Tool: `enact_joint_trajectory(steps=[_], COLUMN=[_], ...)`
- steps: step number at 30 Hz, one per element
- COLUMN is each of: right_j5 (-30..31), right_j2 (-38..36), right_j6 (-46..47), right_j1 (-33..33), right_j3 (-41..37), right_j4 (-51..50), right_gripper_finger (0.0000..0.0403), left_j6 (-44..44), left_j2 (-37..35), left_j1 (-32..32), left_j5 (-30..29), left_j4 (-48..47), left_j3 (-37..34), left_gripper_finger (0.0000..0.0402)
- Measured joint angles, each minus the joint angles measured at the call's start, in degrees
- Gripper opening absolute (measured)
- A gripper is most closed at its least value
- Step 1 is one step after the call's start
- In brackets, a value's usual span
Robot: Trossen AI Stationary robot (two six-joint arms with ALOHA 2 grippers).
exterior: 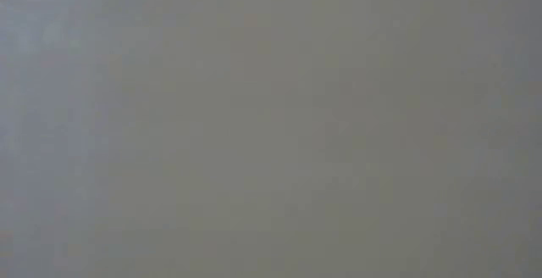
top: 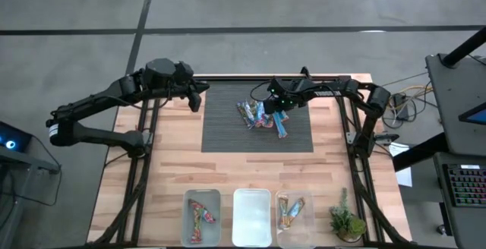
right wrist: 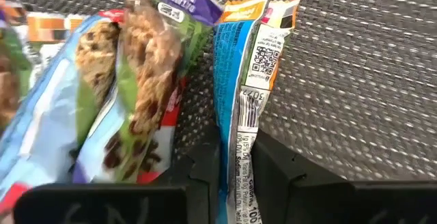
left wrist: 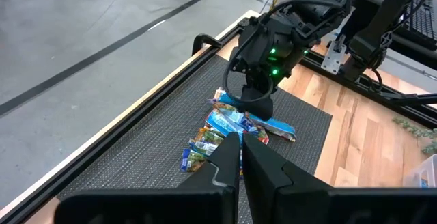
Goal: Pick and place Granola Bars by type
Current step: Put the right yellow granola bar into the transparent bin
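Several granola bars (top: 258,115) in blue, green and purple wrappers lie heaped on the dark ribbed mat (top: 228,131) at the table's far side. My right gripper (right wrist: 235,157) stands over the heap's right side, pointing steeply down, shut on a blue bar with an orange end (right wrist: 240,60), which also shows in the high view (top: 282,127). My left gripper (left wrist: 241,147) hovers shut and holding nothing, above the mat's far left corner (top: 196,97). The low view shows only a blank grey field. My right gripper pinches the blue bar's wrapper (right wrist: 239,125) between its two fingers, toward one end of the bar. The fingers come from above, slanting, and lie across the bar. The bar stands on its edge, its orange end (right wrist: 254,11) reaching away over the mat.
Three clear bins stand at the near edge: the left bin (top: 216,203) holds two red bars, the middle bin (top: 251,196) shows nothing inside, the right bin (top: 310,211) holds orange and blue bars. A small plant (top: 346,222) stands right of them.
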Motion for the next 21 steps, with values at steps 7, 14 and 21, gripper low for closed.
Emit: enact_joint_trajectory(steps=[7,14,21], right_j5=[0.95,2.18,1.79], right_j2=[-4.29,-9.45,-15.79], right_j6=[-1.18,-2.91,-4.33], right_j1=[-0.02,-0.02,0.61], right_j3=[1.04,2.85,3.92], right_j4=[-3.34,-6.24,-9.38], right_gripper_finger=[0.0058,0.0058,0.0058], left_j6=[0.0,0.0,0.0], left_j2=[0.0,0.0,0.0], left_j1=[0.02,0.01,-0.01], left_j5=[0.0,0.02,0.0], left_j4=[0.01,0.0,0.02], left_j3=[0.0,0.0,0.0], left_gripper_finger=[0.0,0.0,0.0])
